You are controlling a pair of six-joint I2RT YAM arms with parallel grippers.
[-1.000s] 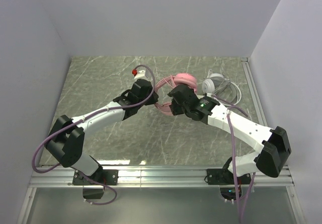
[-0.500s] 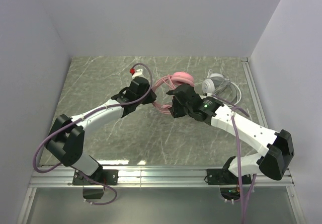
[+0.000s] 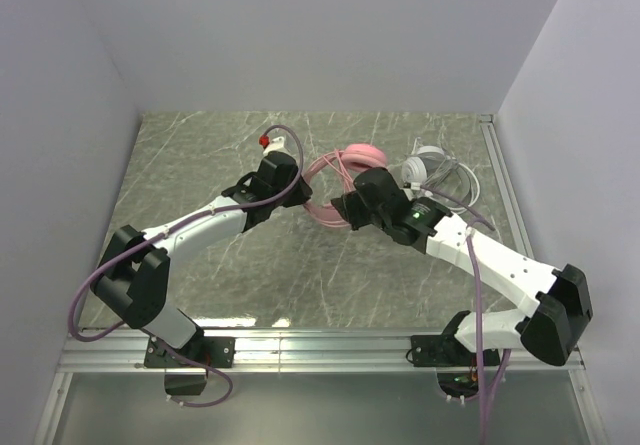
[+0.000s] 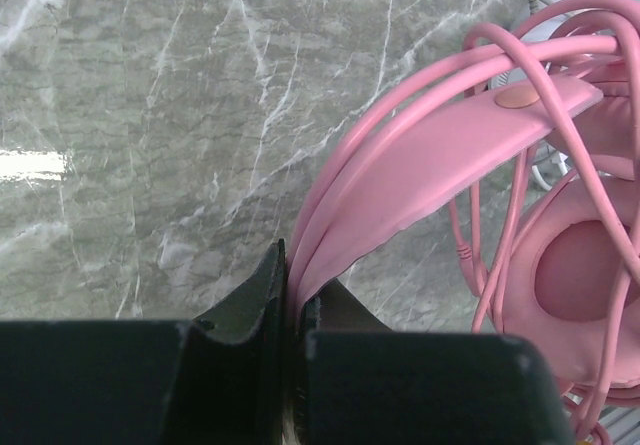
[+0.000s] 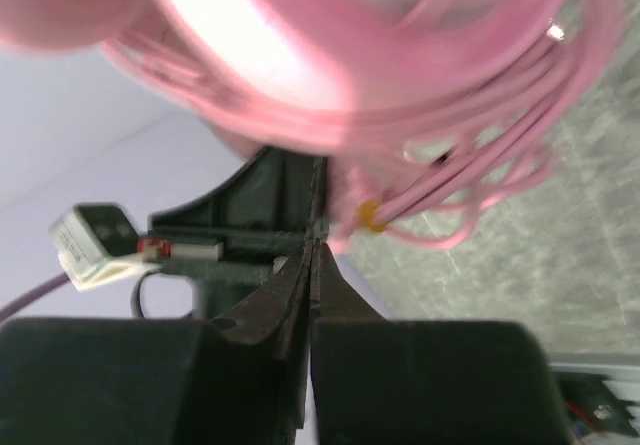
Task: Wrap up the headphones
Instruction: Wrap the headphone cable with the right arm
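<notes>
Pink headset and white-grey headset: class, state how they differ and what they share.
The pink headset is clamped by its headband in the left gripper; the white-grey headset lies ungripped. The pink headset's cord loops around it; the white-grey headset's thin cord sprawls loose beside it. Both are corded over-ear headsets.

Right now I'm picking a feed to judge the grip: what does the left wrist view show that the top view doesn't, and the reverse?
Left wrist only: the left gripper shut on the pink headset at its band, with the cord looped over that band.
Top only: the right gripper against the pink headset's near side.
Both: the pink headset, the white headset and the table.
</notes>
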